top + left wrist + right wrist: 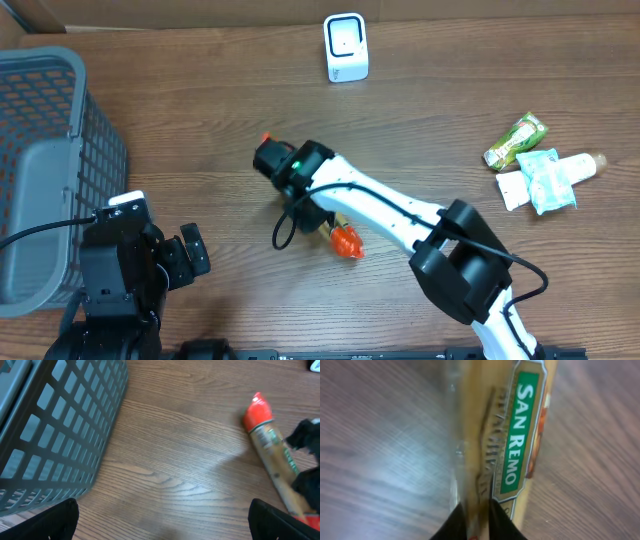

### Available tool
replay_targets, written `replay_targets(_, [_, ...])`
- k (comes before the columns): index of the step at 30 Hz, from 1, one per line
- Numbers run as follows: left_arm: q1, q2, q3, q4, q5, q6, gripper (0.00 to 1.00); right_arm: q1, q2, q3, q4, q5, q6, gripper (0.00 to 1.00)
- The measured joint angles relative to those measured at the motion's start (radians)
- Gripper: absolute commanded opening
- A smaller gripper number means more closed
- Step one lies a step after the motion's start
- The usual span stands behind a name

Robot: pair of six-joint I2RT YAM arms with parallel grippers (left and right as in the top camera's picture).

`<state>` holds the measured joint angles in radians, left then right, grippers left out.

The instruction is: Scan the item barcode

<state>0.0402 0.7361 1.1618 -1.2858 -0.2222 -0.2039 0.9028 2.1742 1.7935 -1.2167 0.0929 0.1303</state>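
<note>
Spaghetti packet (520,435) lies flat on the desk (200,100), well apart from the white scanner (346,47). Right fingers (454,522) nearly closed astride its edge (grip cannot be told); left fingers (57,520) wide open, empty.

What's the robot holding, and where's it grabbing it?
The right hand pinches the San Remo pasta packet around its middle; the left hand is open, empty.

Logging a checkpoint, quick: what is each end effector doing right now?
Left end effector: open, holding nothing.
Right end effector: closed on the San Remo pasta packet.
</note>
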Motion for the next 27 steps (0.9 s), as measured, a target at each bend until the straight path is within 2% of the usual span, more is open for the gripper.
replay_targets(2, [0.0, 0.0, 0.0, 0.0, 0.0, 0.0, 1.0, 0.003, 0.0, 0.0, -0.003, -0.026, 0.003, 0.26])
replay_targets(5, [0.0, 0.0, 0.0, 0.0, 0.0, 0.0, 0.99, -0.012, 0.0, 0.0, -0.023, -0.067, -0.001, 0.39])
replay_targets(10, [0.0, 0.0, 0.0, 0.0, 0.0, 0.0, 1.0, -0.115, -0.001, 0.053, -0.089, -0.194, -0.054, 0.74])
replay_targets(15, [0.0, 0.0, 0.0, 0.0, 0.0, 0.0, 1.0, -0.24, -0.022, 0.103, -0.078, -0.315, -0.109, 0.89])
replay_targets(20, [0.0, 0.0, 0.0, 0.0, 0.0, 0.0, 1.0, -0.333, -0.028, 0.087, -0.037, -0.483, -0.178, 0.96])
replay_targets(27, [0.0, 0.0, 0.0, 0.0, 0.0, 0.0, 1.0, -0.3, -0.018, -0.038, 0.039, -0.616, -0.243, 1.0])
